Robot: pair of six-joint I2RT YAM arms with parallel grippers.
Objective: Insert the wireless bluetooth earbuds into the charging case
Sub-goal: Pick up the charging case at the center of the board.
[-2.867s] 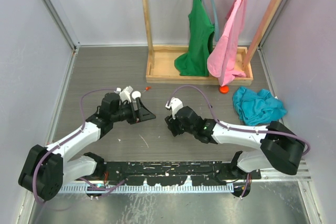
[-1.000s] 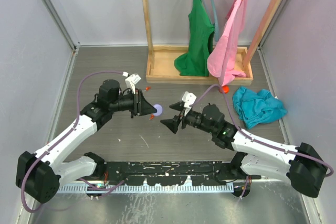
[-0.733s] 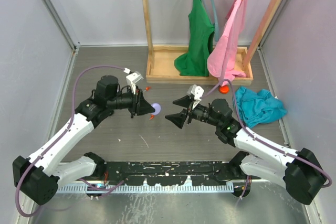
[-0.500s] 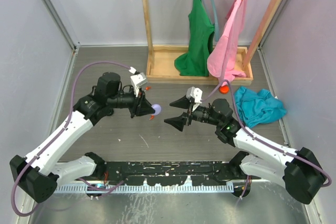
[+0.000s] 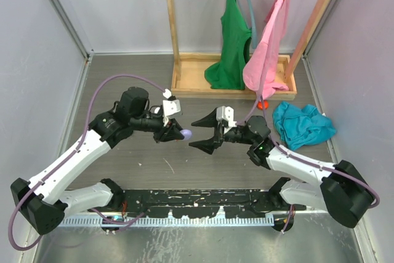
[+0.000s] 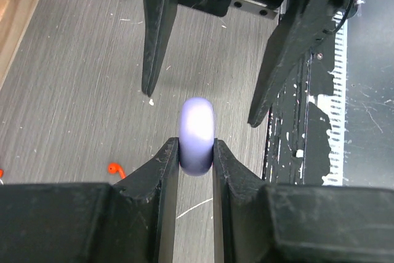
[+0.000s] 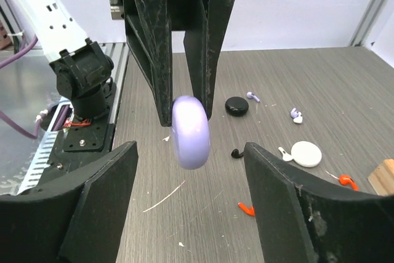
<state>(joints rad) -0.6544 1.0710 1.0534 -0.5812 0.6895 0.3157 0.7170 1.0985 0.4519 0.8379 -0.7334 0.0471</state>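
Observation:
My left gripper (image 6: 196,146) is shut on a closed lilac round charging case (image 6: 197,135), held edge-on above the table (image 5: 148,78). Facing it, my right gripper (image 7: 191,152) is open, its fingers (image 6: 159,29) standing either side of the case (image 7: 191,132) without touching. In the top view the case (image 5: 186,133) hangs between both grippers. Earbuds lie loose on the table: black (image 7: 236,153), red (image 7: 246,208), white (image 7: 284,153) and two lilac ones (image 7: 253,97).
A black round case (image 7: 236,106) and a white one (image 7: 306,153) lie among the earbuds. A wooden rack (image 5: 184,84) with green and pink garments stands at the back. A teal cloth (image 5: 301,124) lies right, and a black rail (image 5: 197,201) runs along the near edge.
My left gripper has carried the lilac case up and to the right. My right gripper has risen and swung to face it, its jaws now flanking the case and wider.

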